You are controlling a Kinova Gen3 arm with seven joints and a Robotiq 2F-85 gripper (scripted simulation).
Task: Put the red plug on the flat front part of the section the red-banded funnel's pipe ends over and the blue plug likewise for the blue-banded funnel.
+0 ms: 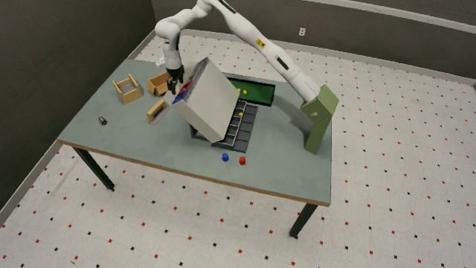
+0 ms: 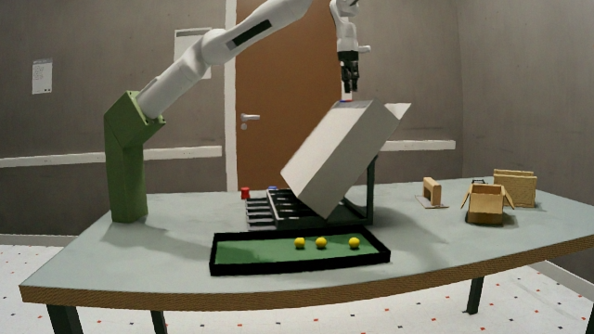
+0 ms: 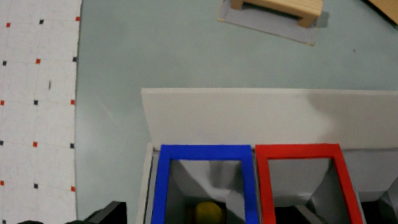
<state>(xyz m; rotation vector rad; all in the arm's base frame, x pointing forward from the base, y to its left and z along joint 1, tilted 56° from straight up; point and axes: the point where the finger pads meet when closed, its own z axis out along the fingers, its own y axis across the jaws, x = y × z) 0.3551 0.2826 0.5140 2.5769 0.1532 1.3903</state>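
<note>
My gripper (image 1: 175,87) is open and empty, just above the funnels at the top of the tilted white cover (image 1: 208,100); it also shows in the exterior view (image 2: 349,88). In the wrist view the blue-banded funnel (image 3: 205,185) holds a yellow marble (image 3: 207,212) deep inside, and the red-banded funnel (image 3: 305,185) sits to its right. Another yellow marble (image 1: 240,114) lies in one section of the dark sectioned tray (image 1: 242,126) below the cover. The blue plug (image 1: 224,157) and red plug (image 1: 242,160) stand on the table in front of the sections.
The green marble tray (image 2: 297,248) holds three yellow marbles (image 2: 320,241). A wooden crate (image 1: 127,88), a cardboard box (image 1: 159,83), a wooden block on a plate (image 1: 157,111) and a small dark object (image 1: 102,120) lie left of the cover. The arm's green base (image 1: 319,119) stands at the right.
</note>
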